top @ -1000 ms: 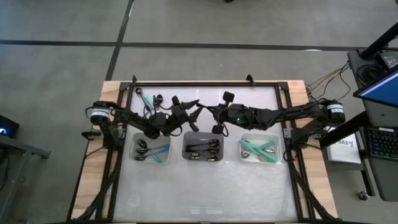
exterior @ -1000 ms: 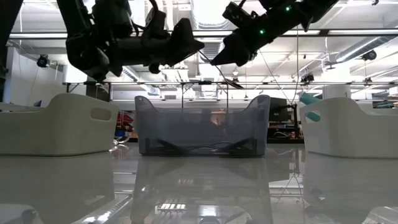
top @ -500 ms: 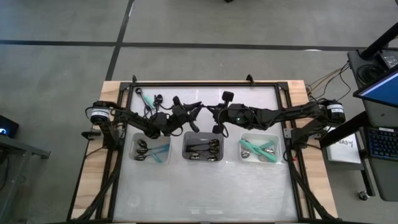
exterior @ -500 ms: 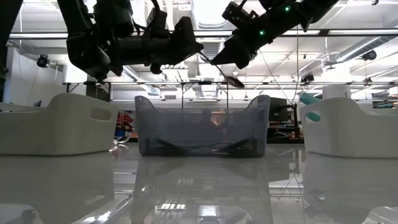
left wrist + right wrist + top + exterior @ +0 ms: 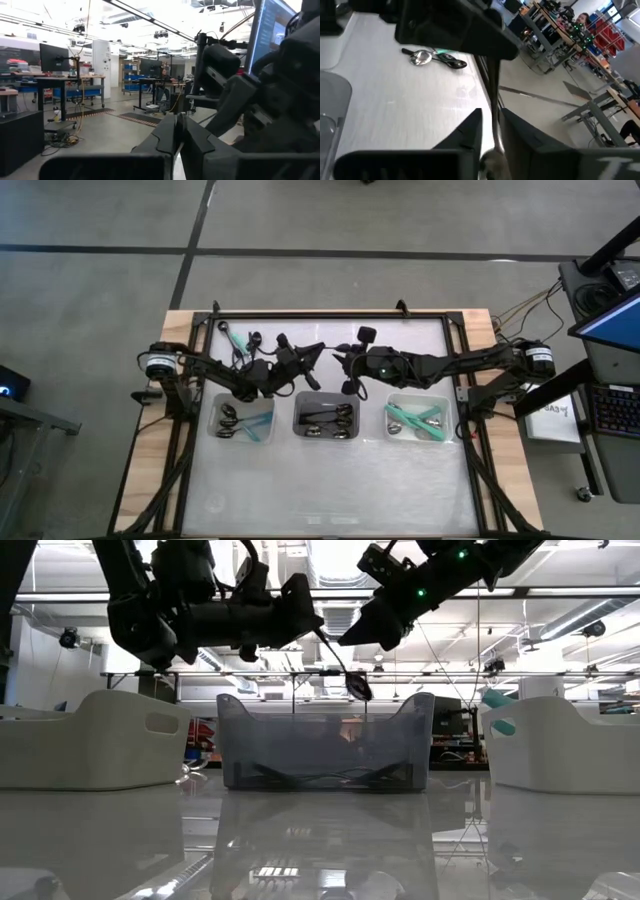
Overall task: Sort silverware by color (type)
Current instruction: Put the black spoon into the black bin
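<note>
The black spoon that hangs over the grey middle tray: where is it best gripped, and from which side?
Probably the bare handle, between the left gripper, shut on its upper end, and the bowl. The black spoon slants down, bowl lowest, above the grey tray, so come level from the right arm's side, across the handle.

Both dark arms reach in toward the middle. The left pincer is squeezed tight. The right pincer is close beside it, fingers a little apart.
</note>
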### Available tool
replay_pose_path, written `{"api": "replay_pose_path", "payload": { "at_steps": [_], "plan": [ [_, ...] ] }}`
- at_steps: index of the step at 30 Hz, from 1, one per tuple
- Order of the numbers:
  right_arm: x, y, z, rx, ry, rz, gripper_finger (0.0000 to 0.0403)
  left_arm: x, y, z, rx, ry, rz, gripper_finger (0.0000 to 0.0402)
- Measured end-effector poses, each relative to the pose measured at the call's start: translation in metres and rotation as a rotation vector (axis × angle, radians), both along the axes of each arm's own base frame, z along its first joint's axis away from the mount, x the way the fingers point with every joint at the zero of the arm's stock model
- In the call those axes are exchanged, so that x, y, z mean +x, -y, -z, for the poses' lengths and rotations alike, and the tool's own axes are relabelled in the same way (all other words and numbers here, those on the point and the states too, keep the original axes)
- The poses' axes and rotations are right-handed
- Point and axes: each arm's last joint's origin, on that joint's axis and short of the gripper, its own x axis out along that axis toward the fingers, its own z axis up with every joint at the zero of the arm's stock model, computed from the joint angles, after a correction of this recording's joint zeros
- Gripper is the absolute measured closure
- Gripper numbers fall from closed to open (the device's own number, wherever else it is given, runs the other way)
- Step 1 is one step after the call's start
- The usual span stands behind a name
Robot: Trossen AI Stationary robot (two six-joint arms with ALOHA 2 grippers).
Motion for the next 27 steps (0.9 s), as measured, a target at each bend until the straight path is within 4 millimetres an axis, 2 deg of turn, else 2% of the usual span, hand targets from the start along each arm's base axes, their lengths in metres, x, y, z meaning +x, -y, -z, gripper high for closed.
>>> {"api": "replay_pose_path", "payload": {
  "at_steps": [5, 9, 15, 19, 27],
  "plan": [
    [0.000, 0.000, 0.000, -0.024, -0.017, -0.008, 0.0291, 0.000, 0.000, 0.000, 0.001, -0.001, 0.003, 0.0401],
    [-0.004, 0.001, -0.007, -0.047, -0.011, 0.036, 0.0270, 0.000, 0.000, 0.000, 0.001, -0.001, 0.003, 0.0401],
    [-0.021, 0.006, -0.037, -0.156, 0.050, 0.290, 0.0265, 0.000, 0.001, -0.003, -0.048, 0.052, 0.082, 0.0401],
    [-0.037, 0.010, -0.053, -0.168, 0.077, 0.355, 0.0269, -0.003, 0.005, -0.008, -0.101, 0.107, 0.220, 0.0401],
    [-0.066, 0.021, -0.062, -0.050, 0.099, 0.446, 0.0276, -0.018, 0.018, -0.001, -0.290, 0.142, 0.505, 0.0401]
  ]
}}
